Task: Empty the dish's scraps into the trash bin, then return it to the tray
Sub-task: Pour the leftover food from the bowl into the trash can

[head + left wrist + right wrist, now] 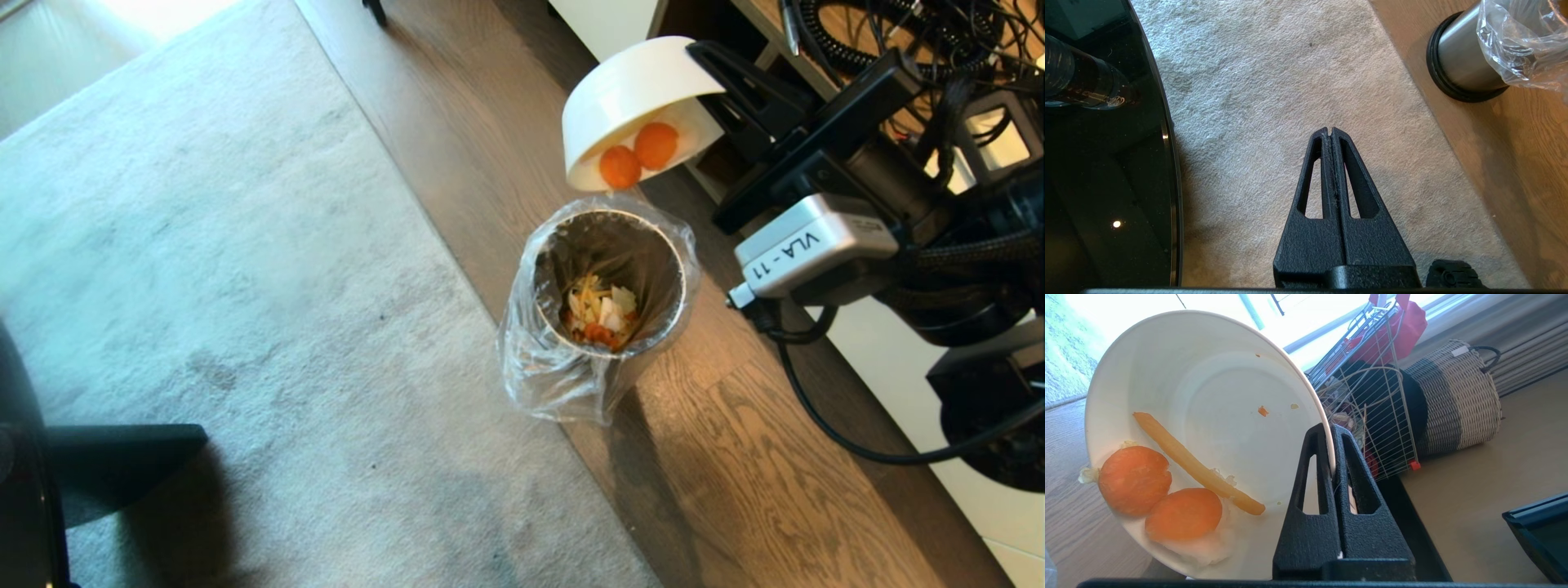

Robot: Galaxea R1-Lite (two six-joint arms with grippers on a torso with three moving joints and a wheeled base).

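Head view: right gripper [709, 73] is clamping the plain white ceramic dish [629, 94] by its rim, tipping it over the bag-lined brushed-metal trash bin [608, 282] so the orange scraps [638, 155] slide out.
Left wrist view: left gripper [1331, 131] is hanging idle, fingers pressed together, over the pale carpet [1290, 81].
Right wrist view: two carrot rounds [1159, 498] and a pale yellow strip [1196, 469] are clinging near the lip.

a white tag [804, 249] on the right arm's wrist reads "vla-11".

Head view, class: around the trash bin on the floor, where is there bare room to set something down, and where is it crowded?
Free: the grey rug on the robot's left of the trash bin, and the wood floor strip nearer the robot. Crowded: directly above the bin, where the right gripper tips the dish, and to its right, taken up by the arm and cables.
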